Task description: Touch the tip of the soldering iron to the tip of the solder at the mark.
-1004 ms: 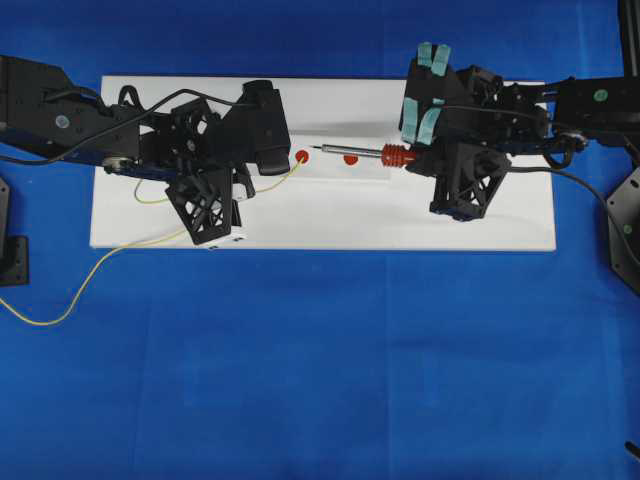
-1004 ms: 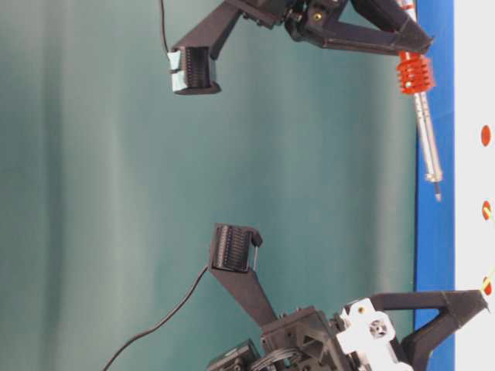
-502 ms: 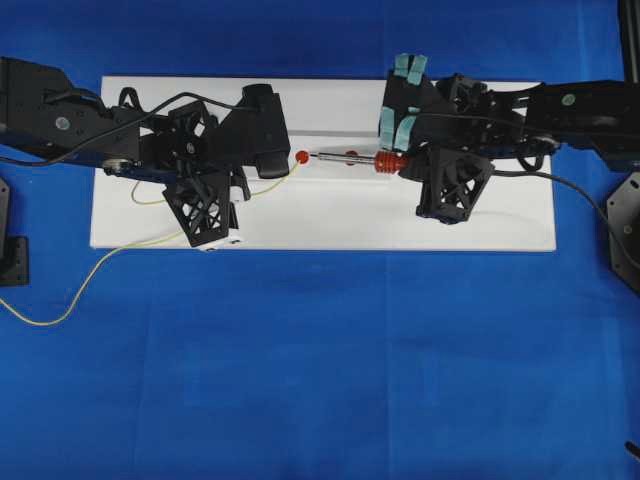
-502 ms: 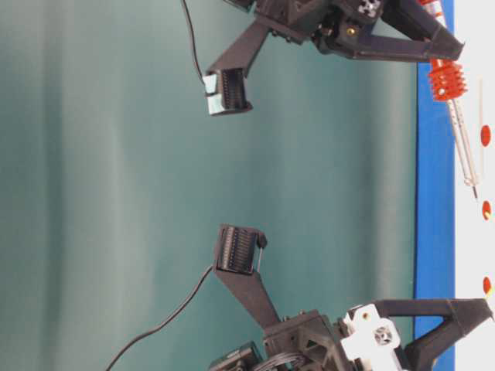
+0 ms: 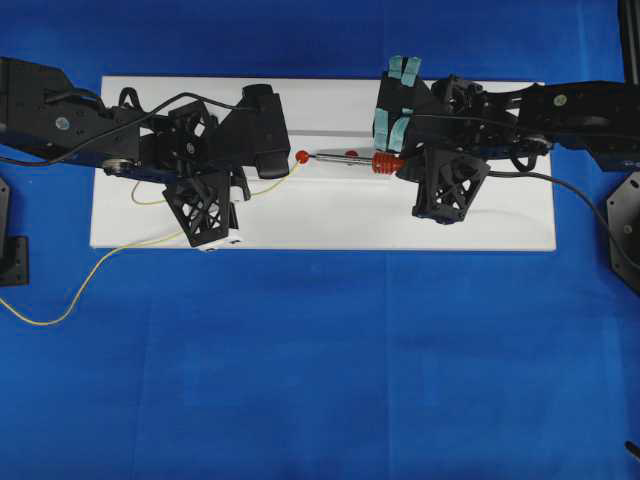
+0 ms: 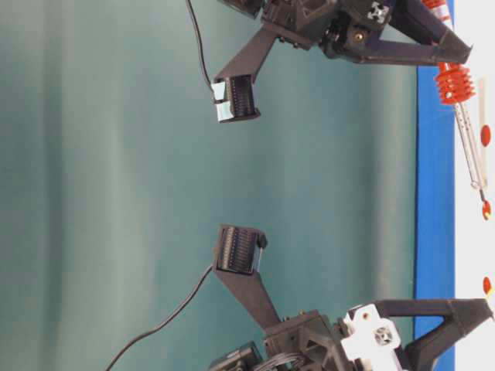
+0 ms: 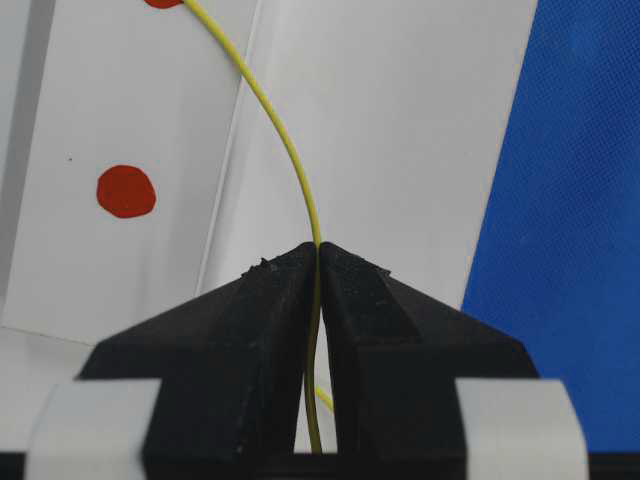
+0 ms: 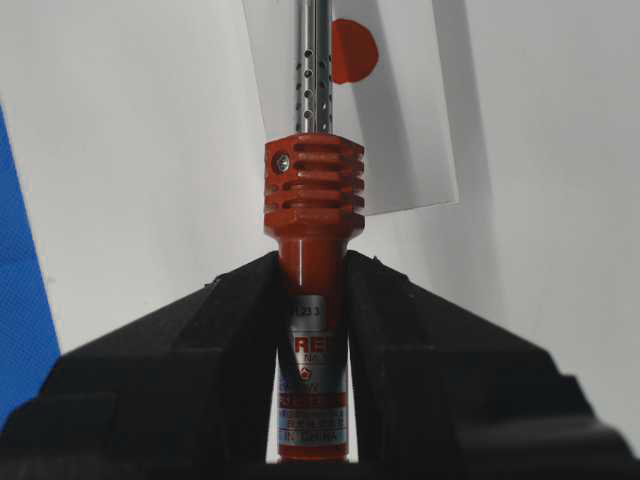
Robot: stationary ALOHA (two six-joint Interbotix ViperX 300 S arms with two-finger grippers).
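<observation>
Both pickups are done, only the touch is left. On the white rectangular board [image 5: 320,225], my right gripper [image 8: 313,300] is clamped on the red-orange ribbed soldering iron [image 5: 352,158], my left gripper [image 7: 318,262] pinched tight on the thin yellow solder wire [image 7: 290,150]. Near the board's middle, the iron's tip sits just beside the red round mark [image 5: 302,157] where the wire ends; contact looks close, can't confirm.
</observation>
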